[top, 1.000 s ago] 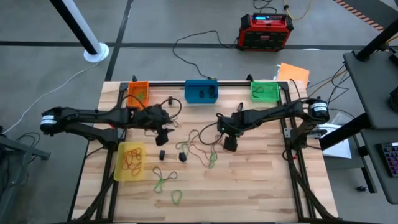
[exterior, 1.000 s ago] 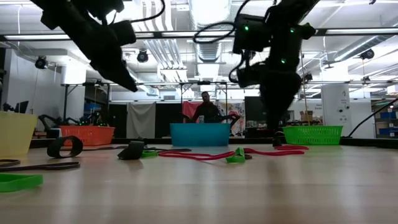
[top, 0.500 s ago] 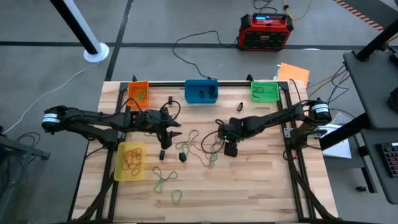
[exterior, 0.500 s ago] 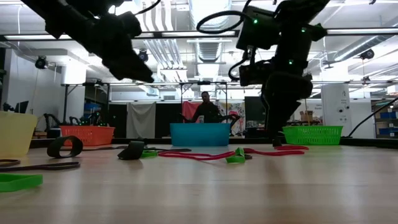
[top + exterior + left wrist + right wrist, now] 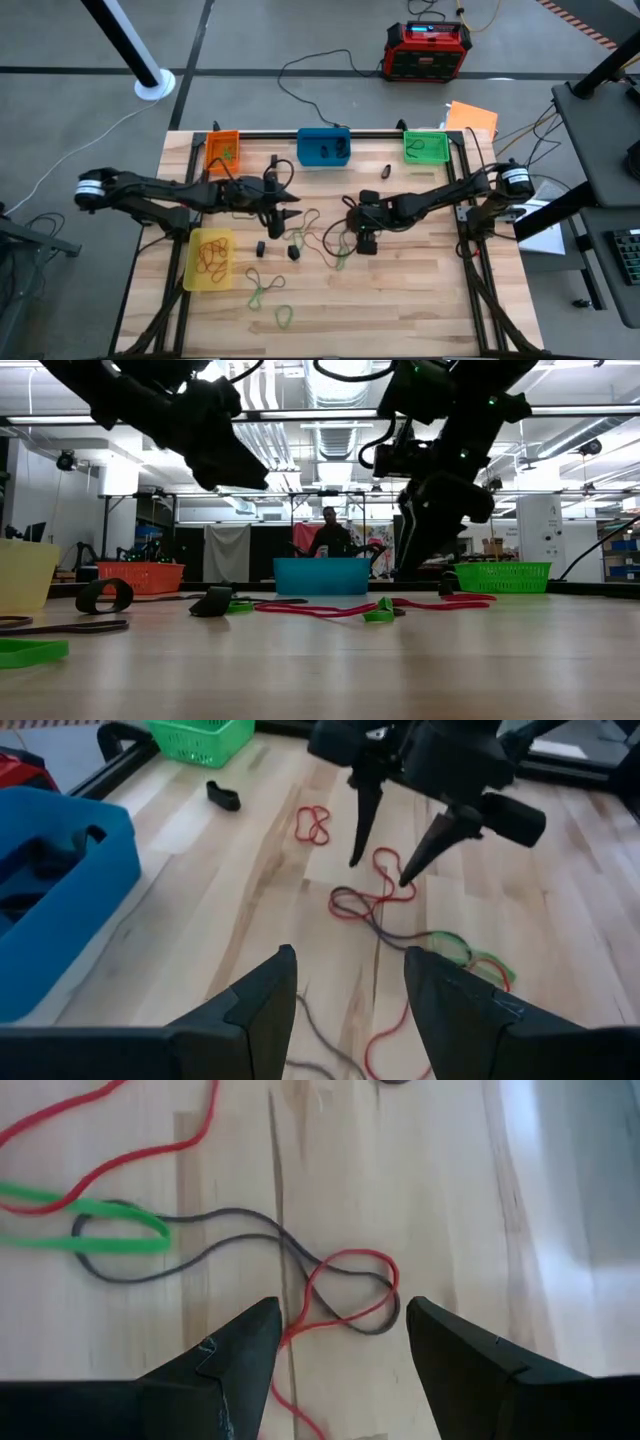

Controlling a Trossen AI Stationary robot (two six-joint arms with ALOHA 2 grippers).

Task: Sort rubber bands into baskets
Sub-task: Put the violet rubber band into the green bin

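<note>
R gripper [image 5: 352,222] is hanging low over the middle of the table w/ fingers [image 5: 235,1355] spread wide, nothing in them. Right under its tips there's a red band [image 5: 345,1285] twisted up w/ a dark grey one [image 5: 215,1245], and a green band [image 5: 90,1225] a bit further off to one side of it. In the wrist view both loops lie flat on the wood between the two fingers, not touching them afaict.

L gripper [image 5: 290,207] is just across that same tangle from the R one, also fingers apart and empty, up off the table. From its wrist cam you see the other arm's two pointed fingers [image 5: 365,815] aimed down at the red loops [image 5: 385,880], w/ a grey/green strand [image 5: 440,945] trailing closer to the L gripper.

Near the L gripper, on its front side: two short black bands [image 5: 260,247] and some tan/green loops [image 5: 262,290] further toward the table's front edge. Yellow basket [image 5: 192,275] sits down-left of it w/ red/orange bands inside.

Further out along the back edge: orange basket [image 5: 211,142] behind the L arm, blue basket [image 5: 302,140] roughly between the two grippers w/ dark bands in it, green basket [image 5: 409,139] behind the R arm. One black band [image 5: 384,171] lies alone btw blue and green.

Way past the table, a red-and-black power box [image 5: 428,50] on the floor, and a person [image 5: 330,532] standing in the room behind.
</note>
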